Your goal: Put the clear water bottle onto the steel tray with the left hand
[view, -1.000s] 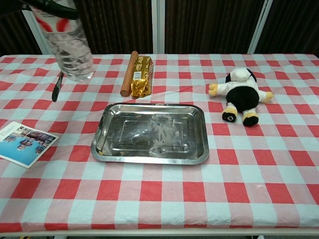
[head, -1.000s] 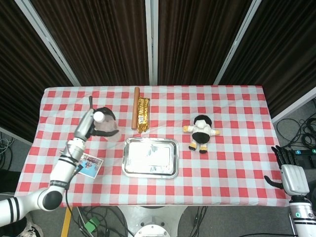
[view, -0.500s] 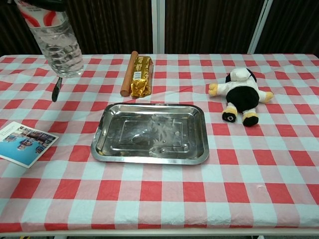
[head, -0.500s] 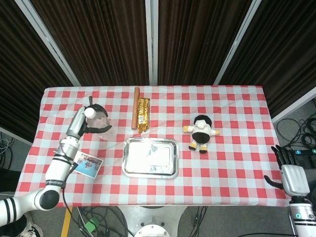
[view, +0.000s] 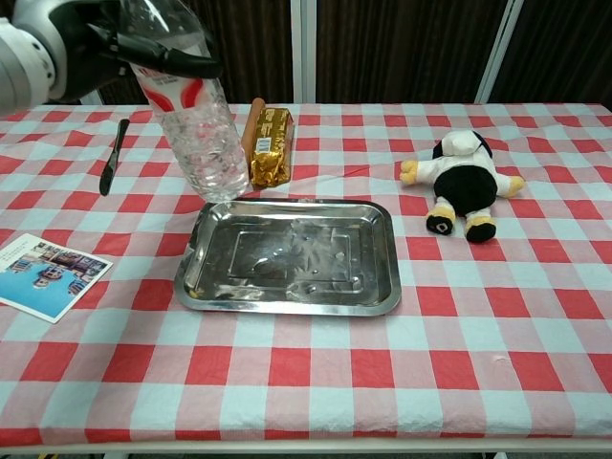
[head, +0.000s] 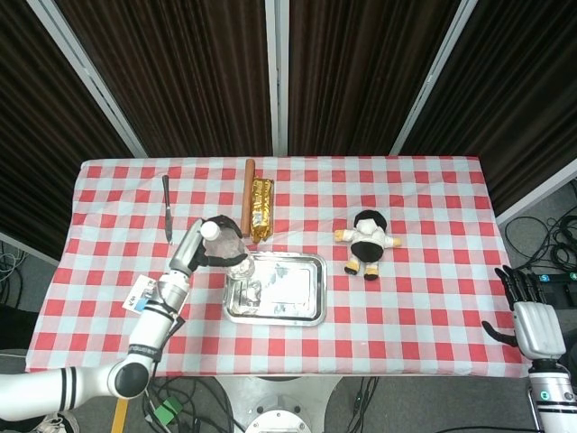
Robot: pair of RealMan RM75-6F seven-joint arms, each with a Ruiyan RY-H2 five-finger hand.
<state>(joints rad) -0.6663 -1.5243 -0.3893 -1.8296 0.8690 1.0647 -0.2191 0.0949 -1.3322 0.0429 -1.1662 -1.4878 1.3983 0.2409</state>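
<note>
Left hand (view: 143,53): grasps the clear water bottle (view: 196,120) around its upper part, dark fingers wrapped across it just above the red-and-white label; in the head view the hand (head: 209,253) sits over the bottle's neck end.
Bottle look: transparent ribbed plastic with a red-and-white label band near the top and a white cap (head: 209,230) seen from above; the body is clear enough that the checked cloth shows through it.
Bottle place: held in the air, tilted, its lower end over the far-left corner region of the steel tray (view: 378,287); from the chest view its base hangs just above the tray's far-left rim, and whether it touches the tray cannot be told.
Tray: shiny rectangular pan on the red-and-white checked table (view: 535,325), nothing lying in it.
Right hand (head: 532,320): at the lower right edge of the head view, off the table, fingers apart and holding nothing; absent from the chest view.
Hidden or cut off: the bottle's cap and top run out of the chest frame; the left palm is hidden behind the bottle; the left arm is cropped at the chest view's corner.
Other things: black knife (view: 112,155), rolling pin (head: 248,194) touching a gold-wrapped bar (view: 271,145), plush toy (view: 464,186), photo card (view: 43,274) at the left edge, partly covered by the arm in the head view.
</note>
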